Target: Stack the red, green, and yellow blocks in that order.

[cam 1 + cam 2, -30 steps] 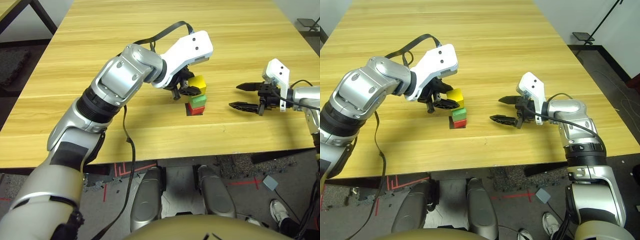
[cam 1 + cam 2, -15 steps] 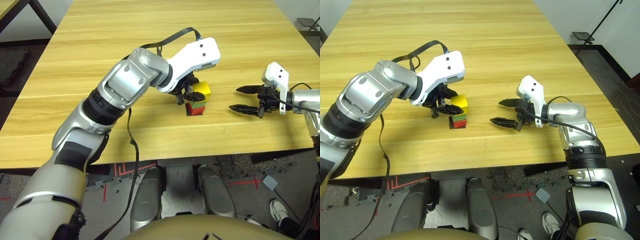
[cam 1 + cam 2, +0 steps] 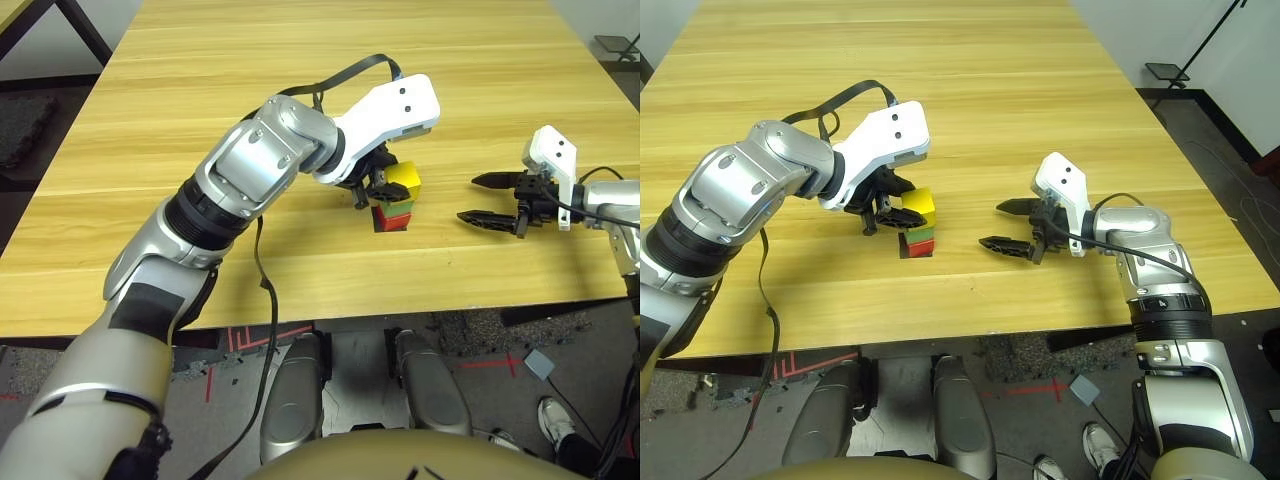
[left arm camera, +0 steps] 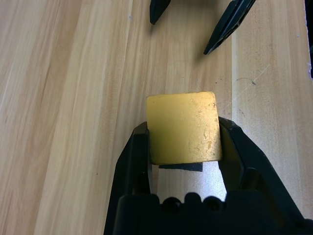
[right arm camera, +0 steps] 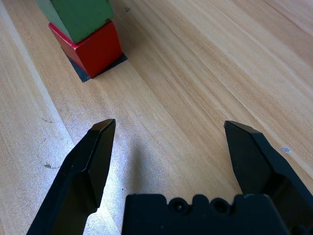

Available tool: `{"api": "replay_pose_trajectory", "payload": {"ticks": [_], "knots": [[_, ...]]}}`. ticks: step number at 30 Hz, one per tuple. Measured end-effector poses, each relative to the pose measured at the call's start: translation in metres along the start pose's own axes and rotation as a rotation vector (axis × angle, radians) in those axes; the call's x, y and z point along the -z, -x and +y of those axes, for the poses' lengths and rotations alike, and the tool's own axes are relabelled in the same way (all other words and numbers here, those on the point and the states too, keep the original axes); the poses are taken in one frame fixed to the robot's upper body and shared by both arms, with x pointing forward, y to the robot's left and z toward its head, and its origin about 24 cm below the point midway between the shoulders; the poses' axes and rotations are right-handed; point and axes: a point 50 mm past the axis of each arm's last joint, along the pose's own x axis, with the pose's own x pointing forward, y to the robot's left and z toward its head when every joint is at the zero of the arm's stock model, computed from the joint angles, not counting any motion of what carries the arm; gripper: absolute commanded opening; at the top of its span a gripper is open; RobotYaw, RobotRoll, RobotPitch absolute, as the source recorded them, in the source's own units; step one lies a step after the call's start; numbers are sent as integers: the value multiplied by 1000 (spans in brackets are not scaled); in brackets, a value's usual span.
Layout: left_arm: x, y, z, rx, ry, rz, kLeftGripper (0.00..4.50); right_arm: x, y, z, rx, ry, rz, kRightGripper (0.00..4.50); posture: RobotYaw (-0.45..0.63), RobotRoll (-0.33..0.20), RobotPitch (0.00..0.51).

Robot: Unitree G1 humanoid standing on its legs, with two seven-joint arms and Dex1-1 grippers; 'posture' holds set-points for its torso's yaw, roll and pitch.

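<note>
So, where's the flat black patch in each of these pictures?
Left eye: black patch beneath the red block, right of centre.
Right eye: beneath that block, left of centre.
Left wrist: a strip peeking past the yellow block.
Right wrist: corners jutting from beneath the red block.
Shared landmark: wooden tabletop.

Patch (image 5: 80, 72) lies on the tabletop (image 3: 310, 270), toward my side. Bottom block (image 5: 97, 51) on it, middle block (image 5: 80, 17) on that. I see the top block (image 4: 183, 128) above the middle one, between the fingers of my left hand (image 4: 183, 122); contact below it I can't tell. My right hand (image 5: 170, 123) is apart, right of the stack. Floor, before the near edge, right of centre: small square pad (image 3: 1085, 390), shoe (image 3: 1100, 447) near it.
</note>
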Motion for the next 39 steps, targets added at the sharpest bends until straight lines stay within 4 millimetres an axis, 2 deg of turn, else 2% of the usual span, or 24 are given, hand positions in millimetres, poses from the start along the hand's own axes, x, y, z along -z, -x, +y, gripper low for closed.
{"api": "replay_pose_trajectory", "payload": {"ticks": [1,2,4,5,6,7,11,16,21,24,26,27,30,32,34,37,39], "knots": [[0,0,0,-1,-2,-1,2746,0,0,0,0,0,0,4500,137,101,189],[0,0,0,-2,-3,-1,2889,0,0,0,0,0,0,4500,137,101,189],[0,0,1,-6,-3,1,3630,0,0,0,0,0,0,4500,142,102,188],[0,0,1,-7,-3,1,3860,0,0,0,0,0,0,4500,145,101,189],[0,0,1,-7,-2,0,4312,0,0,0,0,0,0,4500,148,100,189],[0,0,1,-7,0,-2,4477,0,0,0,0,0,0,4500,148,100,189],[-5,8,2,-2,47,-61,4477,0,0,0,-2,-3,0,4500,156,97,191],[-23,38,9,-38,153,-287,4477,2,2,-2,-12,-24,-21,4500,167,90,190],[-18,63,24,-194,331,-487,4477,-3,7,-12,40,-67,-153,4500,174,83,183],[11,74,39,-412,415,-555,4477,-6,10,-24,156,-102,-277,4500,169,79,180],[46,83,47,-605,483,-582,4477,4,19,-33,284,-149,-328,4500,159,76,183],[73,90,48,-739,507,-584,4477,12,25,-40,395,-198,-370,4500,155,74,185],[117,100,40,-950,520,-579,4477,31,44,-51,614,-282,-442,4500,138,67,187],[136,106,34,-1042,512,-578,4477,39,53,-56,710,-300,-464,4500,129,64,187],[168,114,23,-1162,511,-561,4477,50,67,-60,845,-310,-478,4500,118,57,191],[204,114,8,-1245,543,-504,4477,69,94,-60,1015,-347,-457,4500,105,47,205],[212,111,4,-1271,546,-493,4477,76,105,-60,1075,-358,-441,4500,91,33,210]]}}
